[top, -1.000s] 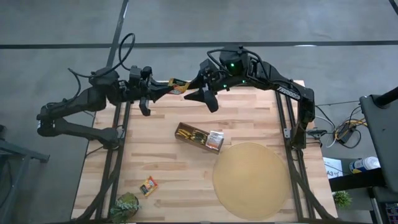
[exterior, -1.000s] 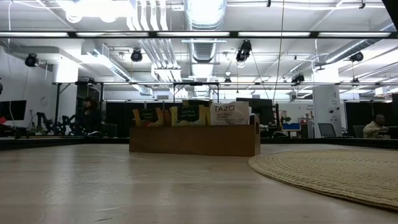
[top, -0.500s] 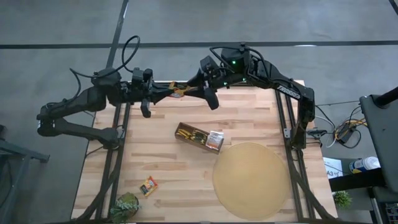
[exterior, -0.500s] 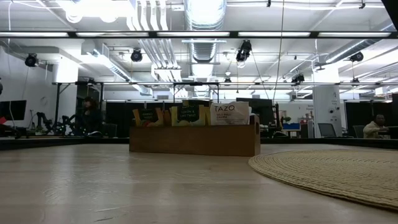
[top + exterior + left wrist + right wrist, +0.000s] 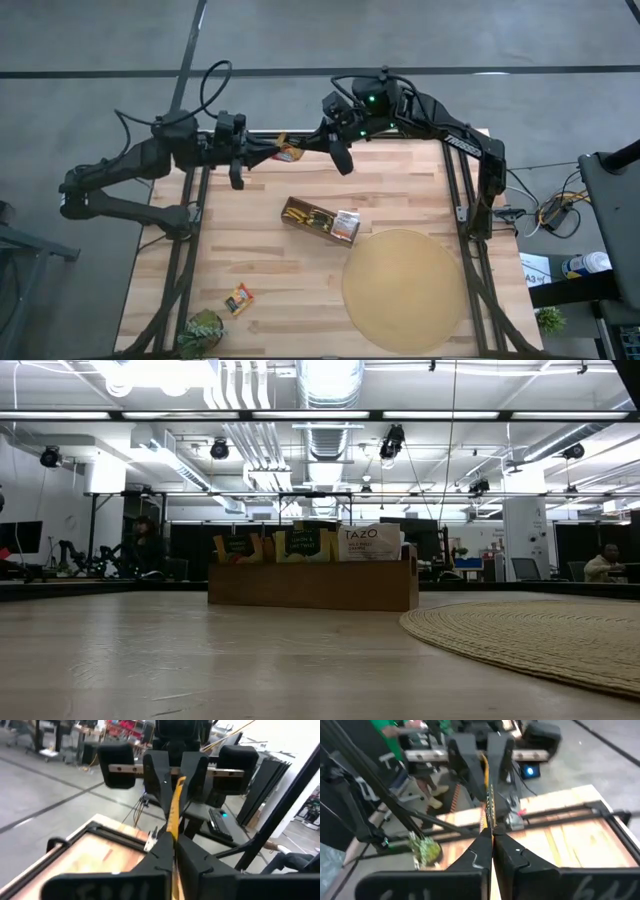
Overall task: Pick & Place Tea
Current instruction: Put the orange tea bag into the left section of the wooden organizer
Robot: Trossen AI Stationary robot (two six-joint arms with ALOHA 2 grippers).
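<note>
A yellow-orange tea sachet hangs in the air above the table's far edge, between my two grippers. My left gripper reaches it from the left and is shut on it. My right gripper comes from the right and is shut on it too. Both wrist views show the sachet edge-on, with the other gripper behind it. More tea sachets stand upright in the brown wooden box at mid-table. Another sachet lies flat near the front left. My left gripper pinches the sachet's left part between its two fingers, which lie level and come from the table's left. The sachet stands on edge, clear of the table. My right gripper pinches the same sachet's right part between its two fingers, level, from the table's right. The sachet spans the short gap between the two grippers.
A big round tan mat covers the front right of the table. A green leafy thing sits at the front left corner. Bare wood lies between the box and the far edge.
My right gripper has shut on the sachet, which the left gripper still holds. The sachet has barely moved.
</note>
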